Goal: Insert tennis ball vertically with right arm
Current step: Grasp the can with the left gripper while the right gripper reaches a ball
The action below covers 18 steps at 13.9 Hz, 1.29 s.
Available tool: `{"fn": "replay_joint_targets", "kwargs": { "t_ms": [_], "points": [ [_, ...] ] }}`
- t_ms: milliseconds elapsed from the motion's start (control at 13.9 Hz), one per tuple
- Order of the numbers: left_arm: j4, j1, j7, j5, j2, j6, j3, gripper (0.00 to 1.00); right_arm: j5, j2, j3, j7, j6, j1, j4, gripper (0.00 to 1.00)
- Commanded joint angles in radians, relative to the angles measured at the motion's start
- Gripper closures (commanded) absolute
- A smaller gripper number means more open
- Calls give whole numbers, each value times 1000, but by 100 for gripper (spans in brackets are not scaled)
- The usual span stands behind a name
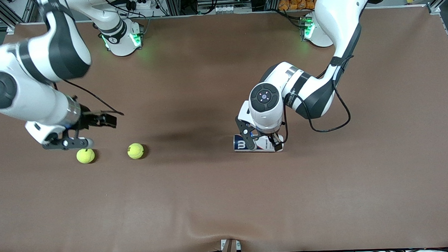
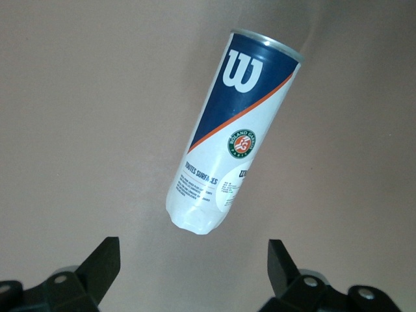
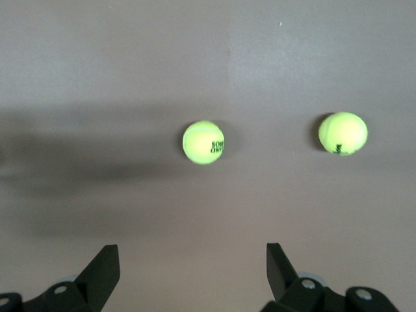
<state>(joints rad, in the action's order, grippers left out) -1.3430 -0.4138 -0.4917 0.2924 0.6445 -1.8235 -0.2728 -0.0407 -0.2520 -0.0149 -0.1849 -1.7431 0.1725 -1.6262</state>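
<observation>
Hiding the can [image 1: 243, 144]: left pincer [image 1: 262, 141]

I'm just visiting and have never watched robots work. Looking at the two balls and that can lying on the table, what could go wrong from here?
1. The two tennis balls lie loose on the table; the open right gripper, over the one nearer the right arm's end, might nudge it so it rolls.
2. The can lies on its side under the open left gripper; it could roll or slip when grasped.
</observation>
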Motion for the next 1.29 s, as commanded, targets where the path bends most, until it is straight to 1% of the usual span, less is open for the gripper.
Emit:
{"fn": "replay_joint_targets", "kwargs": {
  "t_ms": [0, 144, 287, 431, 574, 718, 862, 933, 1077, 1221],
  "points": [
    [33, -10, -28, 13, 39, 3, -2, 0, 15, -58, 6, -16, -65, 13, -7, 0],
    [31, -29, -30, 16, 64, -14, 3, 0, 19, -99, 6, -16, -136, 16, -32, 0],
    [33, -63, -37, 24, 99, -39, 17, 0, 21, -125, 7, -16, -229, 19, -89, 0],
    [31, -101, -85, 24, 128, -72, 46, 0, 38, -136, 7, -16, -320, 21, -147, 0],
    [30, -121, -125, 24, 133, -73, 81, 0, 44, -174, 7, -16, -392, 21, -172, 0],
    [28, -123, -143, 40, 139, -73, 89, 0, 58, -216, 7, -31, -433, 34, -172, 0],
    [31, -129, -159, 102, 162, -77, 87, 0, 71, -245, 7, -71, -463, 50, -172, 0],
    [31, -147, -166, 106, 167, -77, 90, 0, 81, -262, 7, -82, -469, 56, -172, 0],
    [28, -152, -178, 126, 170, -76, 95, 0, 96, -294, 7, -84, -487, 56, -172, 0],
    [27, -151, -247, 137, 172, -76, 95, 0, 99, -311, 9, -84, -490, 56, -170, 0]
  ]
}}
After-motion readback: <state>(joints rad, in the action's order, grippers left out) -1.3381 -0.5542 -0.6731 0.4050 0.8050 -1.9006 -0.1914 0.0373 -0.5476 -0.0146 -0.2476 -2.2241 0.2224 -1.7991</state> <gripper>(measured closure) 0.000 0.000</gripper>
